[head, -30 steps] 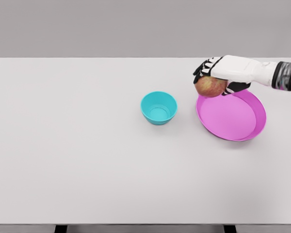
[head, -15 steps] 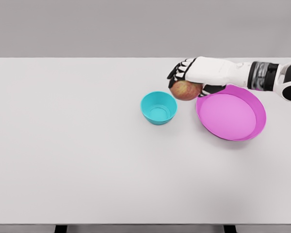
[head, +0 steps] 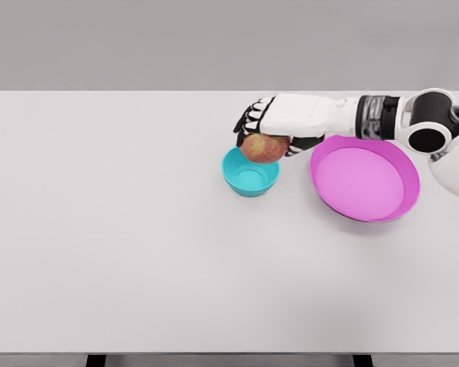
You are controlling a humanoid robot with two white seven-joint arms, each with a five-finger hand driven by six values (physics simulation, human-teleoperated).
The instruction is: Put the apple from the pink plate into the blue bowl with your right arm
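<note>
My right hand (head: 265,136) reaches in from the right and is shut on a red-yellow apple (head: 263,148). The apple hangs just above the far rim of the blue bowl (head: 249,177), which stands near the table's middle with nothing visible inside it. To the right of the bowl lies the pink plate (head: 365,180), bare. My left arm does not show.
The white table (head: 122,229) stretches wide to the left and toward the front edge. A plain grey wall stands behind it. My right forearm (head: 382,118) crosses above the plate's far rim.
My right hand has carried the apple leftward from above the pink plate's far left rim to above the blue bowl. Bowl and plate have not moved.
</note>
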